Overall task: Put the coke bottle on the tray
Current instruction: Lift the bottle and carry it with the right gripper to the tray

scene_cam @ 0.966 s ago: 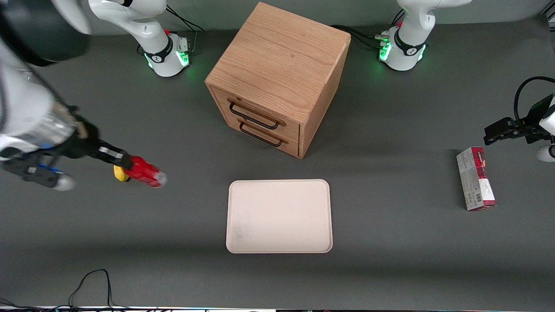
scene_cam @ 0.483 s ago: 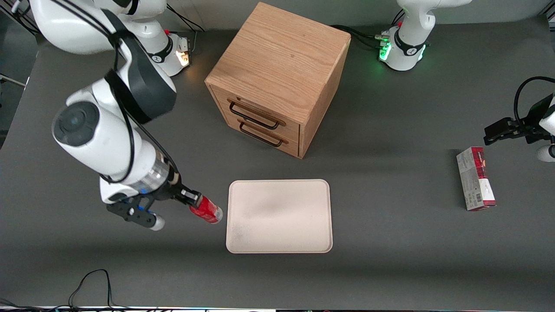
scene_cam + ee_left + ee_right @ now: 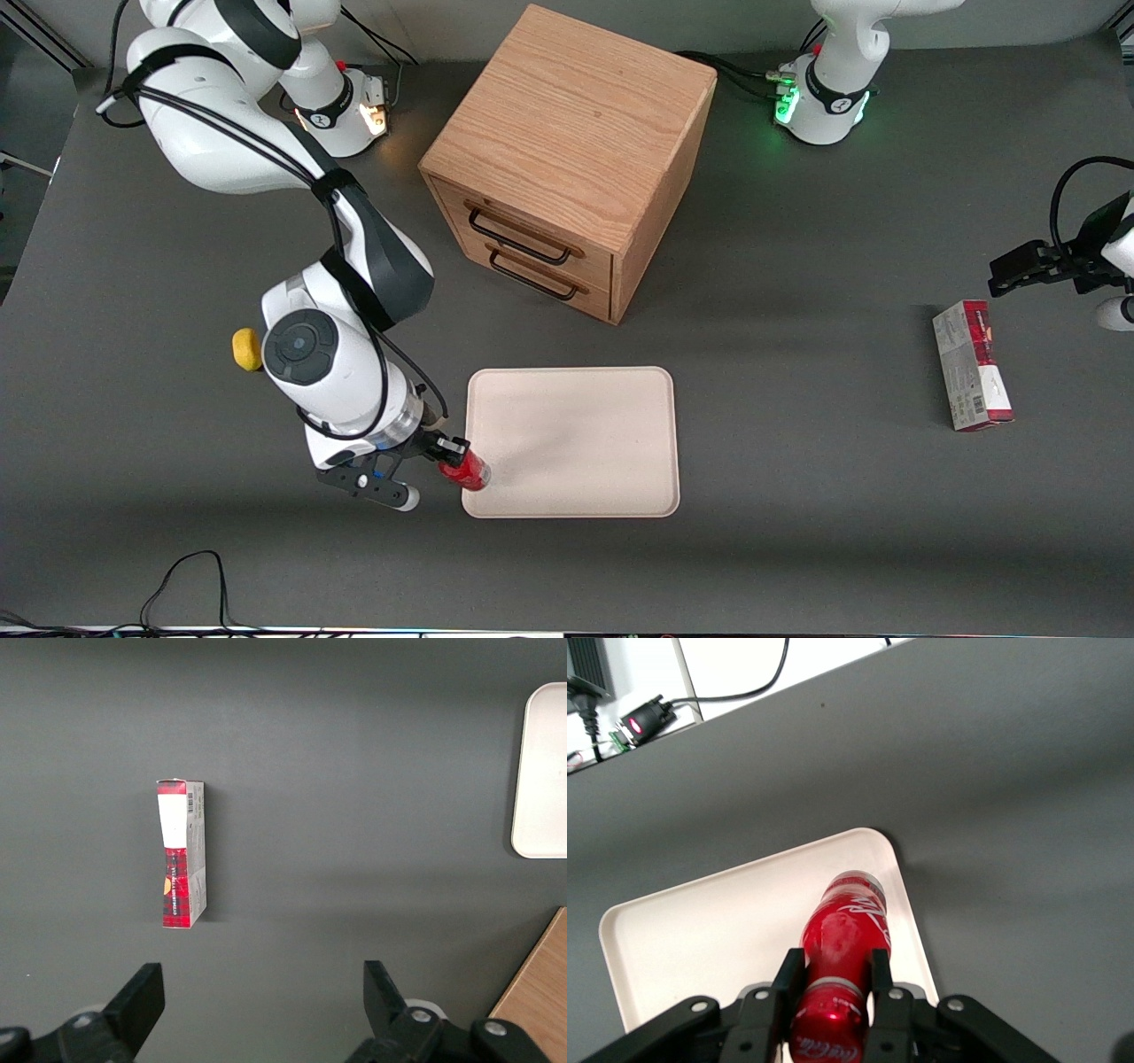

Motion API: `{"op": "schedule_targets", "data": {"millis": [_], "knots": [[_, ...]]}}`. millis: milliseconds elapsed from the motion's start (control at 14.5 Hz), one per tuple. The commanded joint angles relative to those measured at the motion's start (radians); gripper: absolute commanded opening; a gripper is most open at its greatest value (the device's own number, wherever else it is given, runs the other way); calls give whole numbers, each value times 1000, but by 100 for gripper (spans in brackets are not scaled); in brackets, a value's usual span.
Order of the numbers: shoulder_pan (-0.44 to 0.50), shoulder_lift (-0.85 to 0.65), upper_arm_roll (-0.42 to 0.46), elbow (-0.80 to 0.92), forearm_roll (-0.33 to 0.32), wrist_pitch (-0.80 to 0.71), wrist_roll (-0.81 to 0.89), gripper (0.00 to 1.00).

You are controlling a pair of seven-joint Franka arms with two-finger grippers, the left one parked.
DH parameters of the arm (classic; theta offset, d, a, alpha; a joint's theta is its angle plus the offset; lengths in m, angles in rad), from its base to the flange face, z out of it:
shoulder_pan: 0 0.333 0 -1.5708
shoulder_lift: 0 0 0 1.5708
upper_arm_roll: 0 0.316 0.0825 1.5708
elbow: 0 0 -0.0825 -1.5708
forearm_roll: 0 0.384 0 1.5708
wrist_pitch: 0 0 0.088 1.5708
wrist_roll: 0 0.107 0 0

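Right arm is reaching down at the tray's (image 3: 585, 434) edge toward the working arm's end of the table, at the corner nearest the front camera. The gripper (image 3: 450, 455) is clamped on the coke bottle (image 3: 466, 470), both fingers (image 3: 877, 979) pressed against the bottle's neck. In the right wrist view the bottle (image 3: 843, 943) hangs between the fingers, base pointing away from the wrist, with the tray's (image 3: 700, 921) rounded corner and low rim directly underneath it. From the front, the bottle overlaps the tray's rim at that corner; cannot tell whether the base touches the tray surface or sits just above it. White lettering on the red body is readable at the wrist camera. Tray is cream-white and lies flat on the dark grey table (image 3: 797, 549), nearer the front camera than the wooden two-drawer cabinet (image 3: 567, 159), whose drawer fronts face the tray. A small yellow lump (image 3: 246, 348) sits on the table beside the working arm's wrist housing, farther from the front camera than the gripper. A red-and-grey carton (image 3: 972, 365) lies flat toward the parked arm's end of the table, well apart from the tray; it also shows in the left wrist view (image 3: 182, 853).
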Motion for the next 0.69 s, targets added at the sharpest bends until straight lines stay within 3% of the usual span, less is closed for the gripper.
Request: {"op": "schedule_targets", "data": {"millis": [0,483,552,621], "knots": [[7,48,14,49,-32,20,-12,1],[16,74,9,18,-34,72,-12,4],[16,76,11,17,-34,74,-10,17],[16,80,9,12,-34,77,-9,54]]}}
